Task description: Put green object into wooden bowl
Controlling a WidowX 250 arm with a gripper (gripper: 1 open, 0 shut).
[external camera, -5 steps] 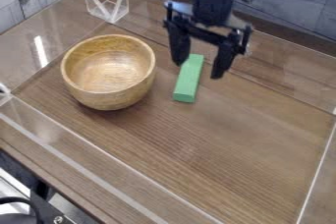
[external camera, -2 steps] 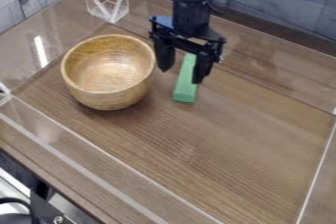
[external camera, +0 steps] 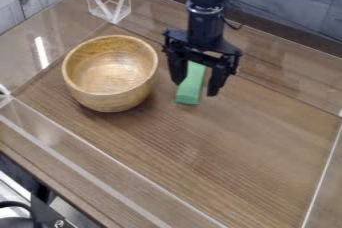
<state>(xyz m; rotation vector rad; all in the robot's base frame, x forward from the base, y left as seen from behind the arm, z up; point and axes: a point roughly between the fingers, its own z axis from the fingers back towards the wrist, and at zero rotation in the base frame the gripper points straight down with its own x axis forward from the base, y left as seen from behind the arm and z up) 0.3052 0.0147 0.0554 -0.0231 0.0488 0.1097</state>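
A wooden tabletop (external camera: 201, 162) is stretching beneath a black robot gripper (external camera: 201, 72), its jaws spreading wide. A round wooden bowl (external camera: 111, 73) is sitting to one side, near the gripper. Between the gripper's fingers, a bright-green rectangular bar (external camera: 190, 85) is lying on the tabletop, just beside the bowl.

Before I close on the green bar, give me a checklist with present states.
1. Gripper open: ok.
2. Fingers on either side of the green bar in this view: ok.
3. Fingertips low enough to grip it: cannot tell from this one view.
4. Bar lying on the table, outside the bowl: ok.
5. Wooden bowl upright, with nothing visible inside: ok.
6. Bar held, ready to lift: not ok, the fingers stand apart.
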